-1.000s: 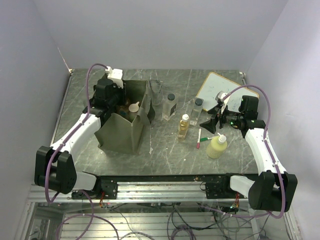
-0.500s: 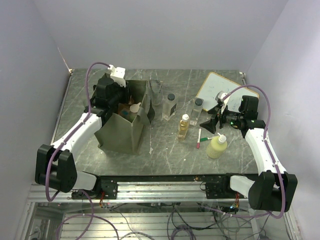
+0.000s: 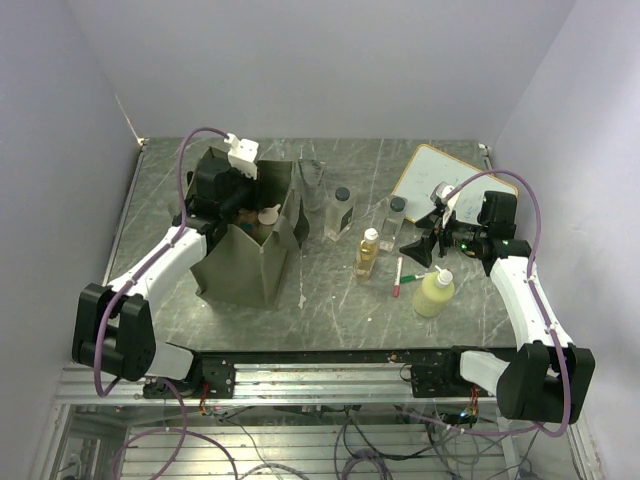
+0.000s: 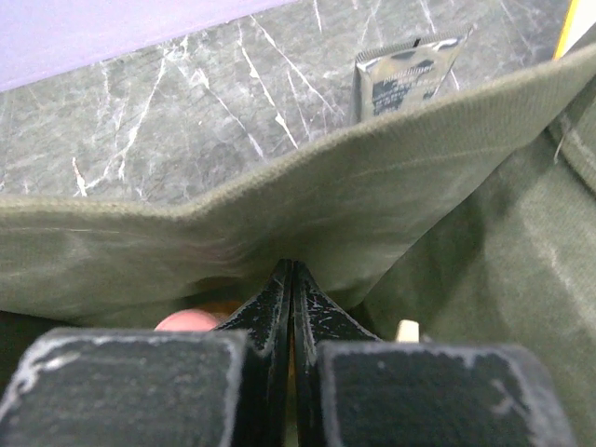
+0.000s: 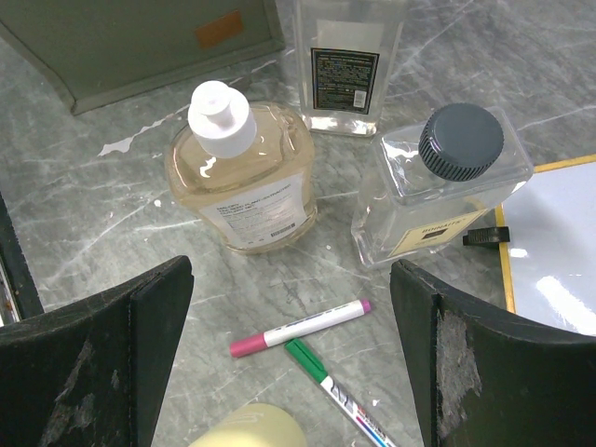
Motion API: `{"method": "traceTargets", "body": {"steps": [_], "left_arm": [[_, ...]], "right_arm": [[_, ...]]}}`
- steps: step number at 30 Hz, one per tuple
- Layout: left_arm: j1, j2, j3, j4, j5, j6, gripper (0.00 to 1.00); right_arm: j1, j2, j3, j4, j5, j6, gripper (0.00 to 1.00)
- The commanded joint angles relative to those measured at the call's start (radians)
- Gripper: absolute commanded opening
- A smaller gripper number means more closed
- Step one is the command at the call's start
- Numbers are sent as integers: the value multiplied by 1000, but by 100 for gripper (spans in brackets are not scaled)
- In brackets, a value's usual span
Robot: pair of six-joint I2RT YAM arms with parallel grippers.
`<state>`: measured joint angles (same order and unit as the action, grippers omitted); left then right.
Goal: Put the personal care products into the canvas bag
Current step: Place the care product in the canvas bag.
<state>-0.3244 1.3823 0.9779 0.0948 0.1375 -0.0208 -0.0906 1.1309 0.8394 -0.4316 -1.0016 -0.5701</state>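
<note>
Fingers [image 4: 268, 307] of left gripper [image 4: 291, 279]: pressed flat together from base to tip, nothing visible between them. They sit low inside the mouth of the canvas bag [image 3: 243, 262], pointing at its far fabric wall.

Left arm [image 3: 165, 262]: elbow folded at the near left edge of the table [image 3: 200, 320]. The forearm rises diagonally to the bag's rear left corner, wrist pitched down into the opening.

Right gripper [image 5: 291, 270]: jaws spread wide and holding nothing, hanging well above the table surface.

Right arm [image 3: 525, 290]: elbow at the near right corner, forearm running up the right side. The wrist is turned inward toward the bottles.

Canvas bag: upright, left of centre, mouth open. A beige cap [image 3: 268, 214] shows inside.

Personal care products outside the bag:
- tube [image 3: 312, 185], standing just beyond the bag's right rear corner
- clear bottle [image 3: 340, 215] with dark cap, right of the bag
- second clear bottle [image 3: 395, 222], further right
- amber bottle [image 3: 368, 252] with white cap, nearer than and between the two
- pale yellow bottle [image 3: 434, 293], just nearer than the right gripper

Other items:
- pink marker [image 5: 298, 328] and green marker [image 5: 335, 384], lying between the amber and yellow bottles
- whiteboard [image 3: 440, 180], flat at the far right
</note>
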Motion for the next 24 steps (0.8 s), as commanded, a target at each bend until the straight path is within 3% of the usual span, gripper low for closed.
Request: {"method": "traceTargets", "body": {"steps": [1, 12, 24], "left_arm": [[-7, 0, -30, 39, 31, 47, 9], [-7, -25, 17, -8, -6, 90, 41], [-7, -58, 90, -92, -25, 120, 62]], "right_arm": [[-6, 7, -10, 3, -2, -17, 87], [-6, 4, -11, 2, -4, -15, 87], [-6, -2, -10, 2, -10, -13, 87]]}}
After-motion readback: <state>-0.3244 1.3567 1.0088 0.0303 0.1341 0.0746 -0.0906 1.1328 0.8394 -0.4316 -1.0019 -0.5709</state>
